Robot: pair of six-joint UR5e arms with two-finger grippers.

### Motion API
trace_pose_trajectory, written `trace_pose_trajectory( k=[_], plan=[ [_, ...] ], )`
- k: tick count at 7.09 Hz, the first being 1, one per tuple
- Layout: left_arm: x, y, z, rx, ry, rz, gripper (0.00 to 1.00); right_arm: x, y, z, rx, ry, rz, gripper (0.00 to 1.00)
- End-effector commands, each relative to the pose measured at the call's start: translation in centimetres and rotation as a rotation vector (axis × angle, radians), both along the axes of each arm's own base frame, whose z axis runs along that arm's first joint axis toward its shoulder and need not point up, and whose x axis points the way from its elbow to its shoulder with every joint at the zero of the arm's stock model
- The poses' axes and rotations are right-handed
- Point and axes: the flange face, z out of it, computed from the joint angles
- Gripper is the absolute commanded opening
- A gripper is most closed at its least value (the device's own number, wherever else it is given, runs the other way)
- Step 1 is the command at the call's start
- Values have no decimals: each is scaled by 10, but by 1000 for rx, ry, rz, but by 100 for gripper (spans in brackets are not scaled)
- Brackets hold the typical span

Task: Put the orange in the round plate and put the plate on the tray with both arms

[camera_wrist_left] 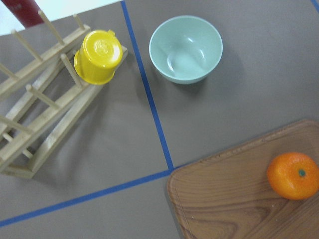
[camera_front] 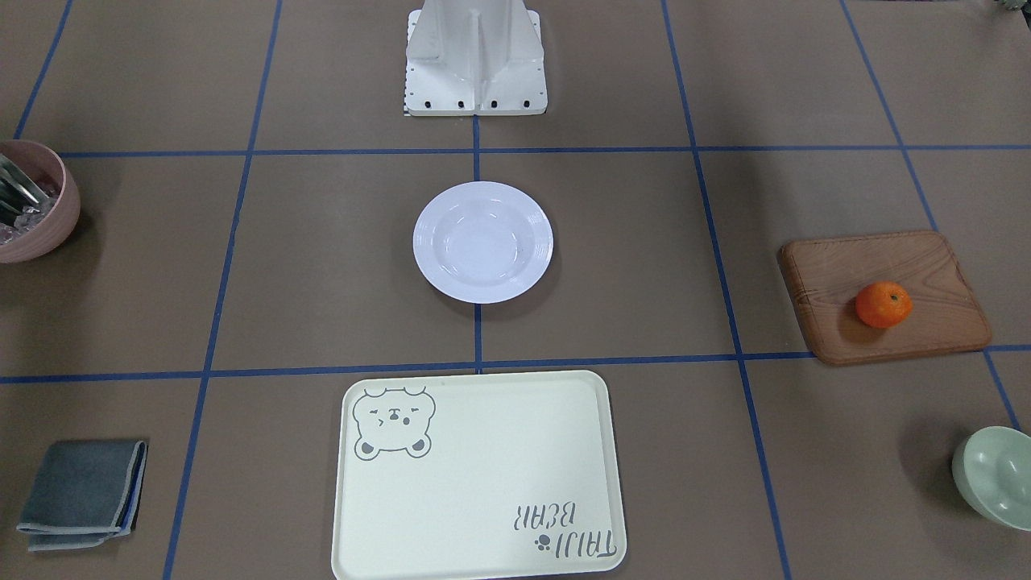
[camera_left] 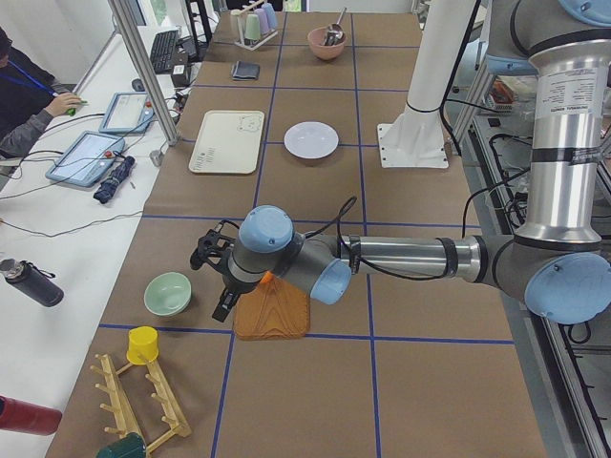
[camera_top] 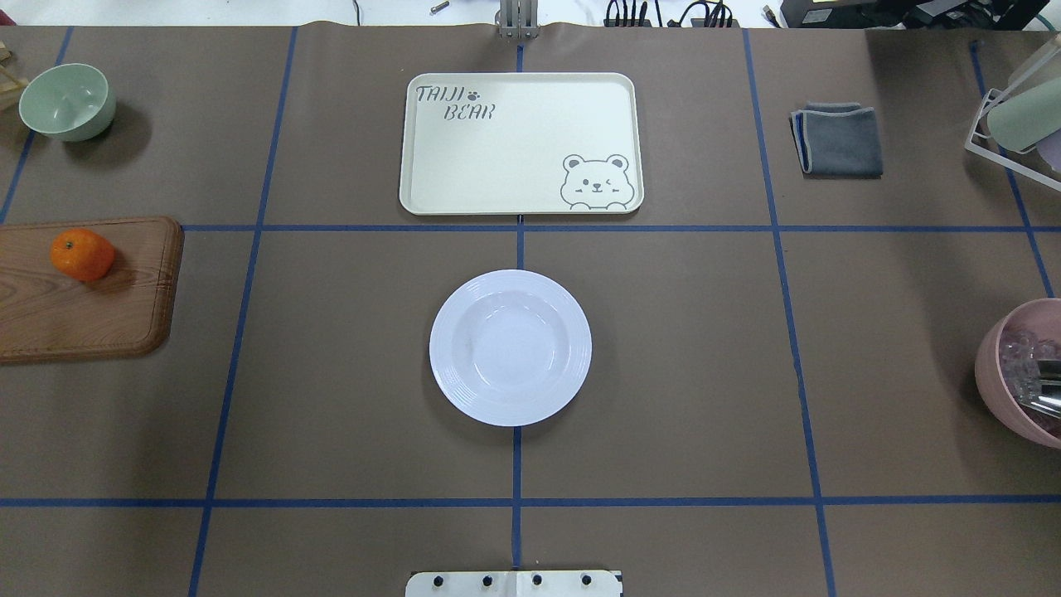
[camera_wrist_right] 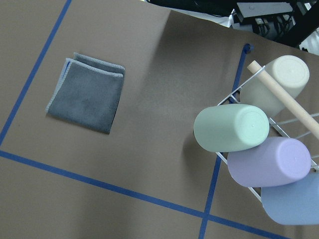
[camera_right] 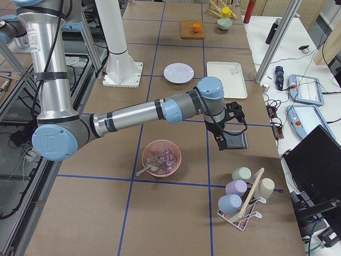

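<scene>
The orange (camera_front: pixel 883 304) (camera_top: pixel 82 254) (camera_wrist_left: pixel 293 175) lies on a brown wooden board (camera_top: pixel 83 298) at the table's left end. The white round plate (camera_top: pixel 510 347) (camera_front: pixel 483 242) sits empty at the table's centre. Just beyond it lies the cream bear tray (camera_top: pixel 520 145) (camera_front: pixel 475 475), also empty. My left gripper (camera_left: pixel 220 303) hangs above the board's outer edge, near the orange (camera_left: pixel 270 278); it is open. My right gripper (camera_right: pixel 222 140) hovers over a grey cloth (camera_right: pixel 234 140) at the right end; it is open.
A pale green bowl (camera_top: pixel 66 101) and a wooden rack with a yellow cup (camera_wrist_left: pixel 98 56) stand beyond the board. A pink bowl (camera_top: pixel 1024 373), a folded cloth (camera_top: pixel 837 137) and a cup rack (camera_wrist_right: pixel 259 149) occupy the right end. The white base (camera_front: pixel 475 56) stands on the near side of the plate.
</scene>
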Motion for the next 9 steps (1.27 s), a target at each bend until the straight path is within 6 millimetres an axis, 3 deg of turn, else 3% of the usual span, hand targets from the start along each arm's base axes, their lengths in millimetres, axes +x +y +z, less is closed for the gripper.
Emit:
trace_pose_trajectory(
  k=[1,3,5,6,7,9],
  plan=[
    [3,-6,2,18,4,-7,98,-30,0,-12,72,-47,-13,100],
    [88,-23,-13,-28,48,75,98,-145,0,-67,-37,-193,15,100],
    [151,-19,-21,-138,131,6,98,-237,29,-114,-143,-248,146,100],
    [187,-16,-16,-175,95,-31,98,-267,45,-124,-179,-261,182,100],
    [233,-12,-17,-224,91,-38,98,-276,52,-123,-186,-256,185,100],
    [271,-4,-18,-219,67,-7,98,-276,54,-124,-191,-263,184,100]
  ],
)
